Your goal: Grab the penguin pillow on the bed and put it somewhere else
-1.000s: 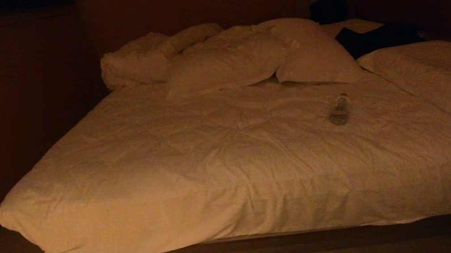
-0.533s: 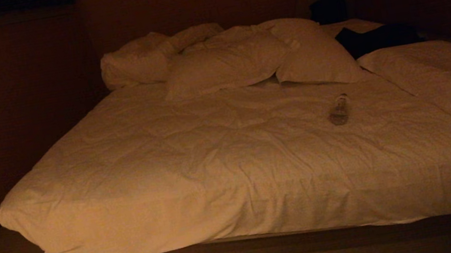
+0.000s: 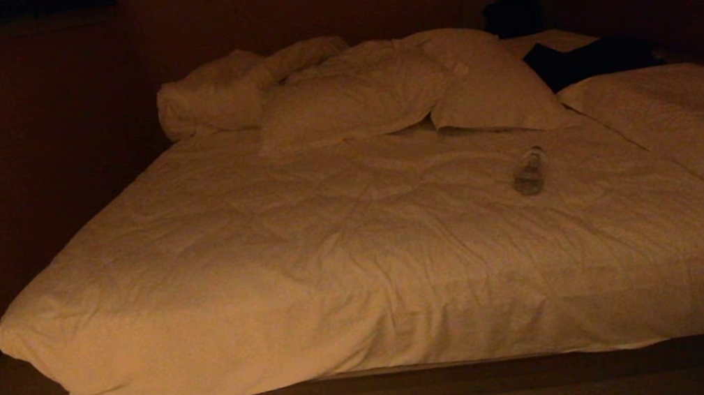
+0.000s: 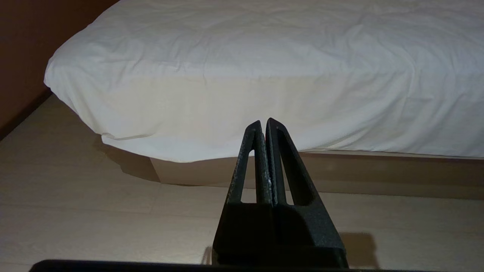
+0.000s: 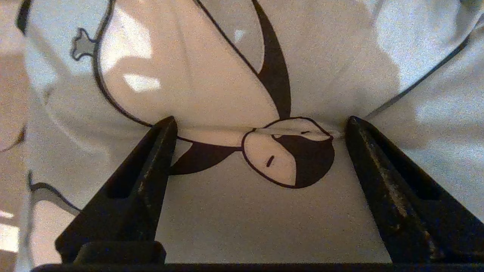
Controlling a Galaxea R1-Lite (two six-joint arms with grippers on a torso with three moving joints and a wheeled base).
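Your right tool (image 5: 257,128) stands wide open against the penguin pillow (image 5: 234,75), its tips touching the creased fabric. Your left tool (image 4: 263,126) hangs closed and empty before the bed (image 4: 264,68).

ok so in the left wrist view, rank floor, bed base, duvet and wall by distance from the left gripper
1. floor, right under the left gripper
2. bed base and the duvet overhanging it, straight ahead: too close to call
3. wall, far off beside the bed's corner
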